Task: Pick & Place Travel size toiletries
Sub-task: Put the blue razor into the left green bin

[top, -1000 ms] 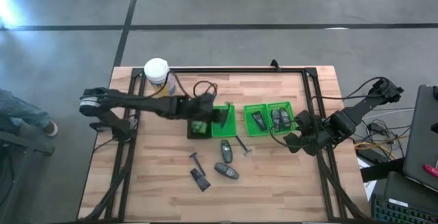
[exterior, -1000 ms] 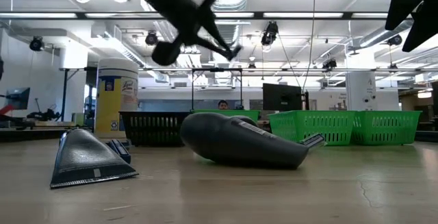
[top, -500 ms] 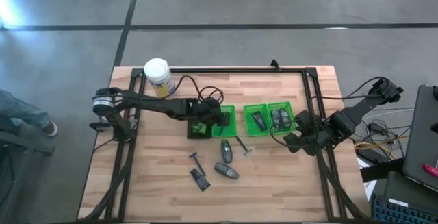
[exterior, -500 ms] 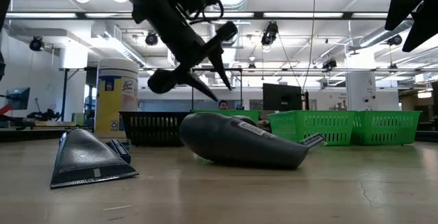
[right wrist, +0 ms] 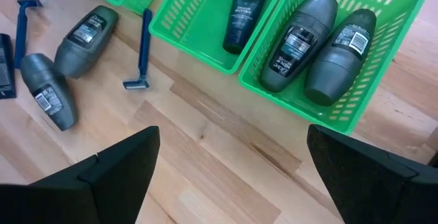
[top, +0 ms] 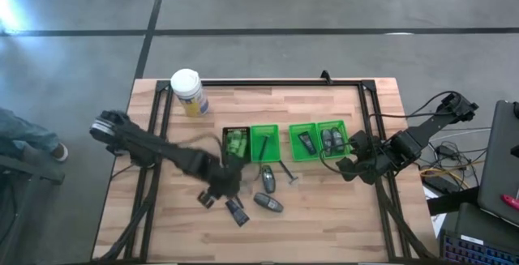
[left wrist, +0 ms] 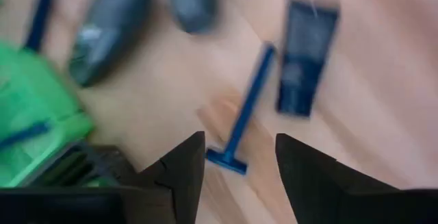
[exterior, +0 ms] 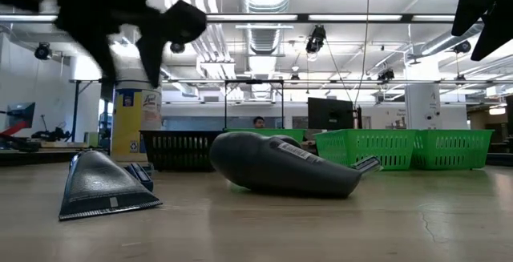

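Observation:
My left gripper hovers open over the table's near middle. In its wrist view a blue razor lies on the wood between the fingers, untouched, with a dark flat tube beside it. Two grey oval deodorants and another razor lie nearby. A razor rests in a green tray. My right gripper waits open at the right, above the table by the green trays that hold a black tube and two deodorants.
A black tray with green items stands left of the three green trays. A white-lidded yellow jar stands at the far left corner. A black frame rail runs along the far edge. In the low view one deodorant lies in front.
My left gripper has opened above the green tray beside the black one. It has then swung toward the table's near edge and left, and down, ending over the razor and flat tube on the wood. My right arm has kept still.

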